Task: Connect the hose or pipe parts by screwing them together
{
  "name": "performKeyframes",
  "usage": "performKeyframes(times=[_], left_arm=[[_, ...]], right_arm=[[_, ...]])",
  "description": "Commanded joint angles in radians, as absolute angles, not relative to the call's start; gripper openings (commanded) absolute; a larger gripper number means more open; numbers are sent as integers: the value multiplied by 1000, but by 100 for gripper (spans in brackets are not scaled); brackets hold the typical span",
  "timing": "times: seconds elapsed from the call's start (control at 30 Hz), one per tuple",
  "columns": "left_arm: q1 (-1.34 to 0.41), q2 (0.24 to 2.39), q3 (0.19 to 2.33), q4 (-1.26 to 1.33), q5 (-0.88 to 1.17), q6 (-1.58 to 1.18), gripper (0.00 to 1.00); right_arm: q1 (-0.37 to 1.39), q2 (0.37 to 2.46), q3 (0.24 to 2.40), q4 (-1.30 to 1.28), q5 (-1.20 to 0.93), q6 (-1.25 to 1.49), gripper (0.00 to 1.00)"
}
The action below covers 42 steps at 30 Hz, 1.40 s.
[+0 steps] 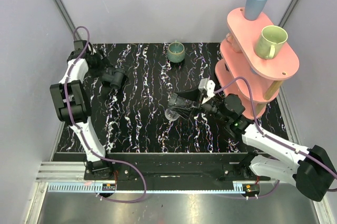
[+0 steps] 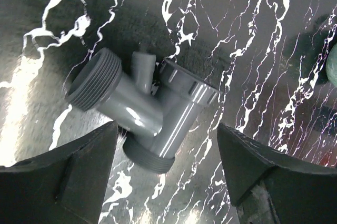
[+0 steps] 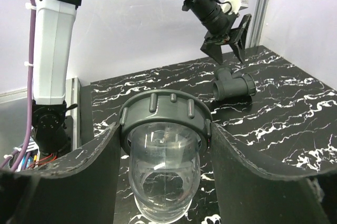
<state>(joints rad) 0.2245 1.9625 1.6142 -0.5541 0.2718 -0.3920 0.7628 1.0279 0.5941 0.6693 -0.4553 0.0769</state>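
Observation:
The dark grey pipe fitting (image 1: pixel 114 77) lies on the black marbled table (image 1: pixel 142 119) at the back left; it is a branched piece with threaded ends (image 2: pixel 150 116). My left gripper (image 1: pixel 105 68) hovers just over it, open, its fingers (image 2: pixel 68 174) apart from the fitting. In the right wrist view that gripper (image 3: pixel 227 45) hangs above the fitting (image 3: pixel 234 84). My right gripper (image 1: pixel 179 105) is shut on the clear connector (image 3: pixel 163 155), its fingers pressing the dark ribbed collar at the top. The connector's see-through body (image 1: pixel 171 114) points down toward the table centre.
A small green cup (image 1: pixel 176 51) stands at the back middle of the table. A pink tiered rack (image 1: pixel 247 66) at the right carries a blue cup (image 1: pixel 256 3) and a pale green mug (image 1: pixel 270 41). Grey walls close in the left and back.

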Motion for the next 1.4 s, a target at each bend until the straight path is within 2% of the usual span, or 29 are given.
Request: performKeyframes(times=[0.0, 0.33, 0.53, 0.67, 0.77, 0.87, 0.93, 1.13, 1.37], left_arm=[[218, 2032, 1683, -473, 357, -393, 80], [177, 1925, 1361, -282, 413, -449, 80], [36, 1772, 1142, -183, 402, -480, 80], [-73, 1660, 1094, -153, 430, -470, 80], [-42, 1661, 1207, -298, 246, -422, 80], [46, 1738, 1377, -382, 187, -411, 77], [86, 1785, 1484, -388, 190, -423, 73], [121, 2040, 1777, -455, 264, -414, 72], [104, 2236, 1916, -466, 369, -403, 73]], right_arm=[[761, 1048, 598, 730, -446, 77, 33], [761, 1065, 595, 749, -448, 69, 33], [762, 1065, 594, 752, -454, 71, 33], [761, 1054, 594, 735, -443, 64, 33], [762, 1054, 591, 736, -442, 64, 33], [761, 1061, 594, 742, -443, 68, 33], [762, 1068, 595, 742, -442, 64, 33], [761, 1084, 606, 732, -439, 52, 33], [761, 1095, 615, 715, -436, 38, 33]])
